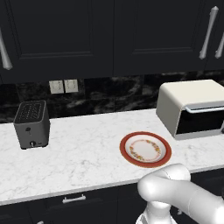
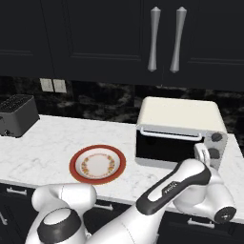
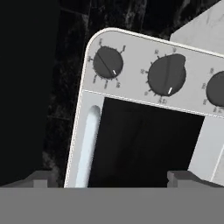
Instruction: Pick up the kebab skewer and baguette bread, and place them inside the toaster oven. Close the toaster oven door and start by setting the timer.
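Black cabinets with long silver handles (image 2: 154,39) hung over a white marble counter (image 1: 83,157) backed by dark veined stone, where 2 pale outlets (image 1: 63,86) sat on the wall. Near the counter's left end stood a small dark grey slot toaster (image 1: 31,124). Close to the front edge, toward the middle, lay a red-rimmed plate (image 1: 145,149) with a ring of flowers on its white centre.

At the right end of the counter, set back toward the wall, stood the toaster oven (image 2: 180,131), cream-white and rounded. The toaster oven door (image 2: 166,147) stood shut, its dark glass upright under the slim light bar handle (image 2: 170,135) along its top edge. I could not see through the glass, so I could not tell where the kebab skewer or the baguette bread were.

Right of the door sat the panel of dark knobs. The white arm reached up from below the counter's front edge, and the gripper (image 2: 204,153) hung just in front of that panel, beside the door's right edge. From the hand view, the 2 dark finger tips stood far apart with nothing between them, jaws wide open. The leftmost knob (image 3: 107,63) and the middle knob (image 3: 166,74) each carried a white pointer mark, and the door handle ran alongside the glass below them.
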Robot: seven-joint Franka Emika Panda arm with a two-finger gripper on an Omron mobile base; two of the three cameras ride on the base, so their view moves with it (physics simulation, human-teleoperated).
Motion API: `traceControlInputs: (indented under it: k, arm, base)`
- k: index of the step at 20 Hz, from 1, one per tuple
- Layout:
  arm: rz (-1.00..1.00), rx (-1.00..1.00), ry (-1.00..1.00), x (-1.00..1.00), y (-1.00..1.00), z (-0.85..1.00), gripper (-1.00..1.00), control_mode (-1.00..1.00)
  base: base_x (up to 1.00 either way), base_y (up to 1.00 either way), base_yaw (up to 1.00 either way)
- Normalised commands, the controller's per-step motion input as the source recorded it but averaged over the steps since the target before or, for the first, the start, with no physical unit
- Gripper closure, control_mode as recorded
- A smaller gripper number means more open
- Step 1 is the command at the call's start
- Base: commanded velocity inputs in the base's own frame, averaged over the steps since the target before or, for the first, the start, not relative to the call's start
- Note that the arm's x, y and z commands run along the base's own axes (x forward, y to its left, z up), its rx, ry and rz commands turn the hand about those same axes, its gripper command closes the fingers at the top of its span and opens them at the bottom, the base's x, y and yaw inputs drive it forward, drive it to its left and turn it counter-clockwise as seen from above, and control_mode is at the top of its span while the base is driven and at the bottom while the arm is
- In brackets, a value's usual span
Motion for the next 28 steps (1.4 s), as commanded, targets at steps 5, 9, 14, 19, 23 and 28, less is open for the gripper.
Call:
traceControlInputs:
  k: [5,9,14,19,23,28]
  arm:
    - [-0.10,0.24,0.00,0.00,-0.10,-0.01,-1.00,-1.00]
    - [-0.02,0.24,0.00,0.01,-0.14,-0.08,-1.00,-1.00]
    - [0.00,0.15,0.00,0.16,-0.18,-0.17,-1.00,-1.00]
    - [0.00,0.06,-0.01,0.22,-0.14,-0.17,-1.00,-1.00]
    - [0.00,0.01,-0.04,0.24,-0.13,-0.20,-1.00,-1.00]
    - [0.00,0.00,-0.03,0.35,-0.18,-0.10,-1.00,-1.00]
  base:
    - [0.00,0.00,0.00]
    - [0.00,0.00,0.00]
    - [0.00,0.00,0.00]
    - [0.00,0.00,0.00]
    - [0.00,0.00,0.00]
    - [0.00,0.00,0.00]
